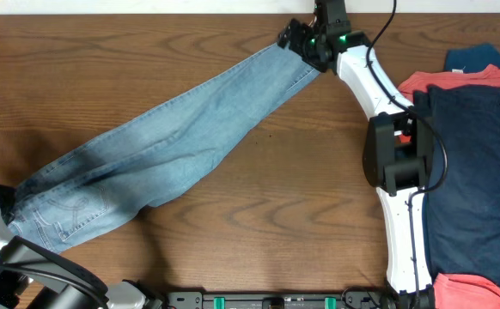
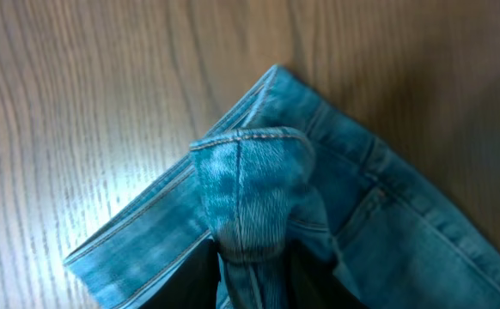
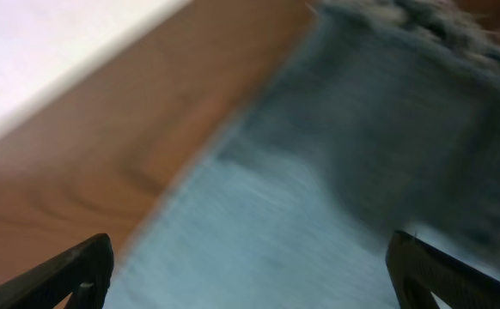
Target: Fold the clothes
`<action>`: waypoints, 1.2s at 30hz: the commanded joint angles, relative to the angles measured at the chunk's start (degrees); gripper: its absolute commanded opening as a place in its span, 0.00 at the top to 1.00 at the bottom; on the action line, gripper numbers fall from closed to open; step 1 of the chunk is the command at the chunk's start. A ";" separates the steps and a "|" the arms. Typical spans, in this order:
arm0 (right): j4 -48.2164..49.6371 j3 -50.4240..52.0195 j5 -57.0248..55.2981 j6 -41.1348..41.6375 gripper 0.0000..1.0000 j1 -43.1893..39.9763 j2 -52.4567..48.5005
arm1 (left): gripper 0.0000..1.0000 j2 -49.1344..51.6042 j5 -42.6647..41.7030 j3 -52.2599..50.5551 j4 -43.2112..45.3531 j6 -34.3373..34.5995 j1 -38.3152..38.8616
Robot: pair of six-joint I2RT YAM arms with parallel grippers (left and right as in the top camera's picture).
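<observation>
Light blue denim jeans (image 1: 173, 137) lie stretched out diagonally on the wooden table (image 1: 259, 223), waist at the lower left and hem at the top middle. My left gripper (image 1: 3, 209) sits at the waist end. In the left wrist view a bunched fold of the waistband (image 2: 250, 189) stands up between its dark fingers (image 2: 194, 275), so my left gripper (image 2: 250, 287) is shut on it. My right gripper (image 1: 297, 39) hovers over the hem end. Seen from the right wrist, it (image 3: 250, 266) is wide open above the blurred denim (image 3: 319, 197), its fingertips (image 3: 87, 266) far apart and holding nothing.
A pile of other clothes lies at the right edge: a navy garment (image 1: 473, 172), a coral-red one (image 1: 456, 81) and a teal one (image 1: 478, 56). The right arm (image 1: 396, 154) runs up along the pile. The table's far edge (image 3: 104, 112) is close to my right gripper.
</observation>
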State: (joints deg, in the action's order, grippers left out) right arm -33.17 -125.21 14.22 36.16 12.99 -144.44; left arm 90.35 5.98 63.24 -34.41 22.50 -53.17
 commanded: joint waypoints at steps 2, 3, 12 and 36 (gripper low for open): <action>-5.60 -0.72 -4.17 -15.39 0.01 -3.50 2.36 | 0.72 0.39 0.68 1.70 0.02 -0.02 1.25; -6.47 -0.66 -4.39 -15.67 0.01 -4.33 2.29 | 0.72 0.39 0.68 1.70 0.02 -0.17 1.31; -3.67 -0.61 -4.20 -15.65 0.17 -8.22 -0.11 | 0.72 0.39 0.70 1.70 -0.63 -2.34 1.29; 4.74 -0.74 5.40 -13.09 0.99 -4.83 -5.27 | 0.71 0.39 0.68 1.70 -2.99 -2.78 1.29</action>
State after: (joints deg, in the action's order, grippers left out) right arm -25.21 -126.19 17.82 23.03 8.62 -151.26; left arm 90.35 6.20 63.46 -37.06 20.73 -52.05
